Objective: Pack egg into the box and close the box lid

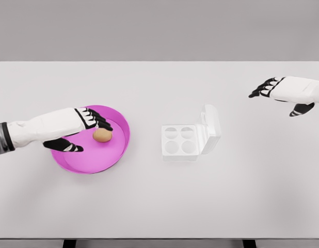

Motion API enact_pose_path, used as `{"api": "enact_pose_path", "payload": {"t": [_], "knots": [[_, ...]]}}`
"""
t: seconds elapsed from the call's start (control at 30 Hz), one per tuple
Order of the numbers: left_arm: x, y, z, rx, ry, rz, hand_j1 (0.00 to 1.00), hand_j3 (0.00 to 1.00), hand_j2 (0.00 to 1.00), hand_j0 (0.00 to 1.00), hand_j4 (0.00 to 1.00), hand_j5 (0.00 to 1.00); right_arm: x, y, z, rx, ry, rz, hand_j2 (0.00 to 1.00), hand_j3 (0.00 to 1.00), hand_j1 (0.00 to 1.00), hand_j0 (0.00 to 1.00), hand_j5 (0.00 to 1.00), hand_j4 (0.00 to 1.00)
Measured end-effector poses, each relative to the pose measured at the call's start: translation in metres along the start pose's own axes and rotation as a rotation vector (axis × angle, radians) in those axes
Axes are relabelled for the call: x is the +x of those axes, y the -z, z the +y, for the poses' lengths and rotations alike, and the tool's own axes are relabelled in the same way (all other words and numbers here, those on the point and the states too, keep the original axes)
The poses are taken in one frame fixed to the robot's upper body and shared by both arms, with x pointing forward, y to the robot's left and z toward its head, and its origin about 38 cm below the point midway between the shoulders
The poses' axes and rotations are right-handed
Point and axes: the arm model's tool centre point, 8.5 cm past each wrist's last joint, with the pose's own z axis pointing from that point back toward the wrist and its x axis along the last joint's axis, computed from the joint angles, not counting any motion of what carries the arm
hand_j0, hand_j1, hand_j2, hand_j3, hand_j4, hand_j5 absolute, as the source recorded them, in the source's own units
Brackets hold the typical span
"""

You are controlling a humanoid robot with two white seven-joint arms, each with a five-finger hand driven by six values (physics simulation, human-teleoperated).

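A brown egg [102, 135] lies in a shallow magenta bowl [118, 152] on the left of the white table. My left hand [83, 133] hovers over the bowl's left half, fingers spread, its fingertips just above the egg, the thumb below; it holds nothing. A white egg box [181, 141] with four empty cups sits at the table's middle, its lid [211, 129] standing up on the right side. My right hand [277, 94] floats at the far right, fingers relaxed and pointing left, well apart from the box.
The white table [159, 206] spans the whole view, its front edge near the picture's bottom. Bare tabletop separates the bowl from the box.
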Motion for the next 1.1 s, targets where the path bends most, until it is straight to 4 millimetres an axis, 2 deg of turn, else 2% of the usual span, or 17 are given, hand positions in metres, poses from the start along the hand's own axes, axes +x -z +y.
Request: {"api": "enact_pose_path", "payload": {"t": [0.43, 0.9, 1.1], "knots": [[-0.015, 0.015, -0.013, -0.006, -0.043, 0.023, 0.85, 0.85, 0.85, 0.85, 0.85, 0.85, 0.006, -0.005, -0.002, 0.028, -0.042, -0.009, 1.00, 1.00, 1.00, 1.00, 1.00, 1.00], [-0.024, 0.028, -0.026, -0.012, -0.059, 0.050, 0.84, 0.84, 0.84, 0.84, 0.84, 0.84, 0.020, 0.002, 0.004, 0.070, -0.055, -0.048, 1.00, 1.00, 1.00, 1.00, 1.00, 1.00], [-0.027, 0.037, -0.031, -0.010, -0.068, 0.060, 0.84, 0.84, 0.84, 0.84, 0.84, 0.84, 0.030, 0.011, 0.004, 0.083, -0.063, -0.080, 1.00, 1.00, 1.00, 1.00, 1.00, 1.00]]}}
